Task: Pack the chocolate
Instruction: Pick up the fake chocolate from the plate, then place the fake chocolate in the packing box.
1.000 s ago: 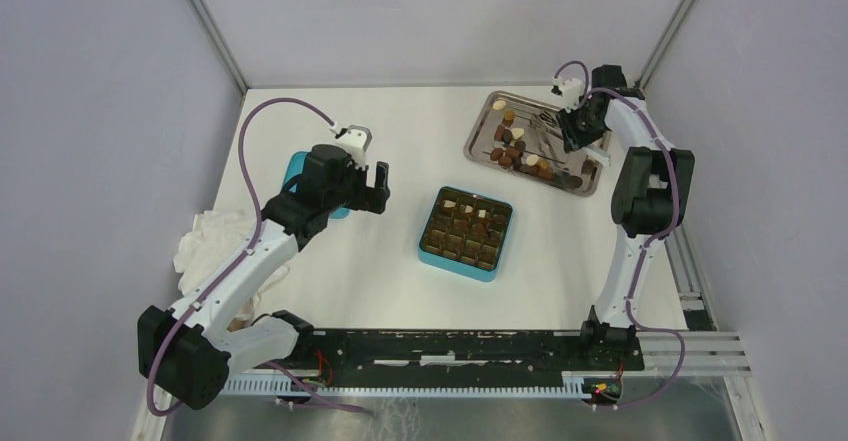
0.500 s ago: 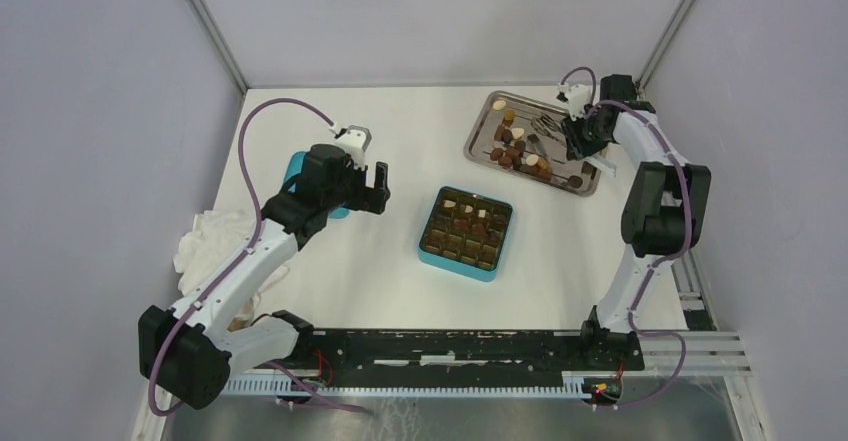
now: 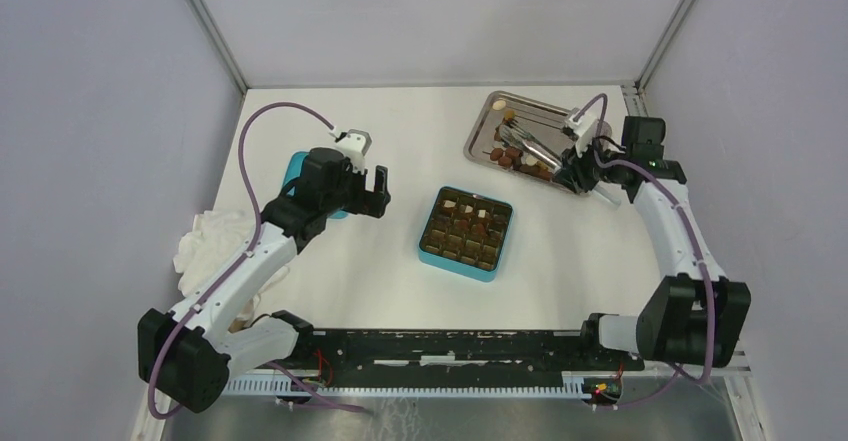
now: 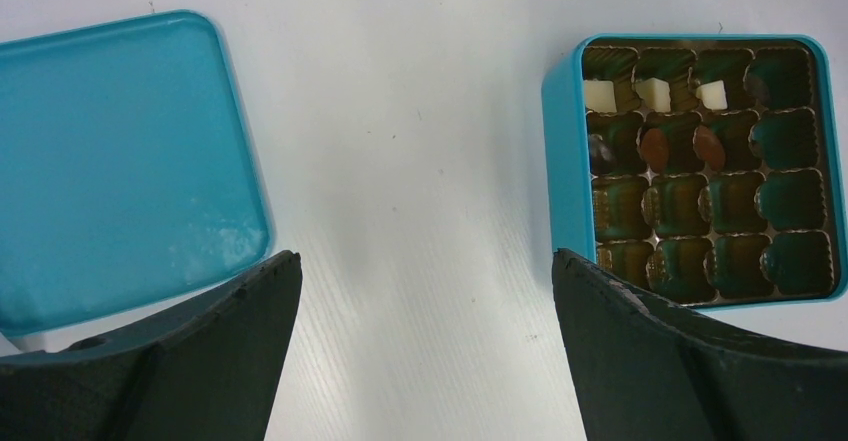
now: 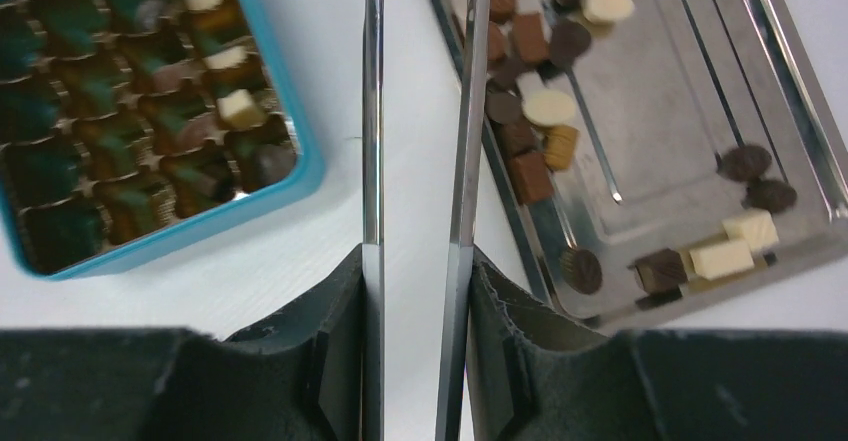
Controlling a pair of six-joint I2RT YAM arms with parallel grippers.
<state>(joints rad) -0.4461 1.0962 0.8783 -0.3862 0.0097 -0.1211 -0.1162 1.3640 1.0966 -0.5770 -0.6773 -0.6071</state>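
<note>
Loose chocolate (image 3: 515,151) lies in a metal tray (image 3: 540,106) at the back right, also seen as brown and cream pieces of chocolate (image 5: 548,107) in the right wrist view. A few pieces (image 4: 652,93) sit in the teal box (image 3: 457,267) at the centre. My right gripper (image 3: 578,161) is shut on long metal tweezers (image 5: 372,111), hovering at the tray's near right side. The blades point left over the tray; their tips are out of the wrist view. My left gripper (image 4: 425,261) hangs open over bare table, left of the box (image 4: 562,161).
The teal lid (image 3: 292,173) lies under the left arm, seen flat as the lid (image 4: 120,161) in the left wrist view. A crumpled white cloth (image 3: 215,236) is at the table's left edge. Walls close the table on three sides.
The right arm has risen and come nearer me, carrying the tweezers from over the tray's right end to its near right side. The left arm has not moved.
</note>
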